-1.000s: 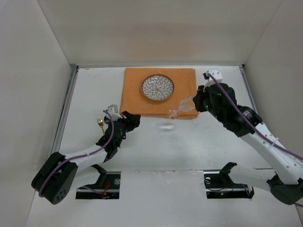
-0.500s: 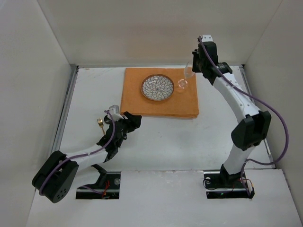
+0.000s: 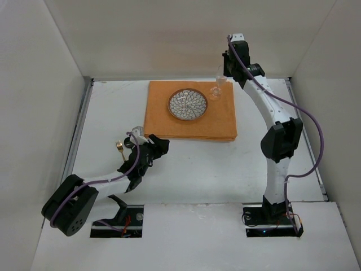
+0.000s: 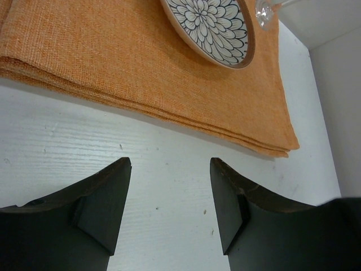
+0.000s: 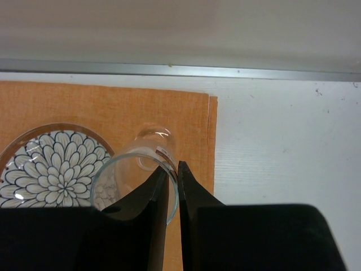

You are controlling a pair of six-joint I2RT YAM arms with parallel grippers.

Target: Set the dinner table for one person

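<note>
An orange cloth mat (image 3: 169,121) lies at the back middle of the white dinner table (image 3: 225,169). A flower-patterned plate (image 3: 188,104) sits on the mat. My right gripper (image 3: 221,74) is shut on the rim of a clear wine glass (image 3: 216,90) and holds it over the mat's far right corner, right of the plate. In the right wrist view one finger is inside the wine glass (image 5: 135,172) and one outside. A gold fork (image 3: 119,149) lies on the table at the left. My left gripper (image 3: 161,145) is open and empty, low over the table just before the mat (image 4: 141,68).
Metal rails (image 3: 79,127) run along the table's side edges, with white walls close around. A rail (image 5: 180,70) also runs along the back edge behind the mat. Two black arm bases (image 3: 271,220) sit at the near edge.
My right arm swung the wine glass from the mat's front right corner down and back to its far right corner, beside the plate. The left arm has barely moved.
</note>
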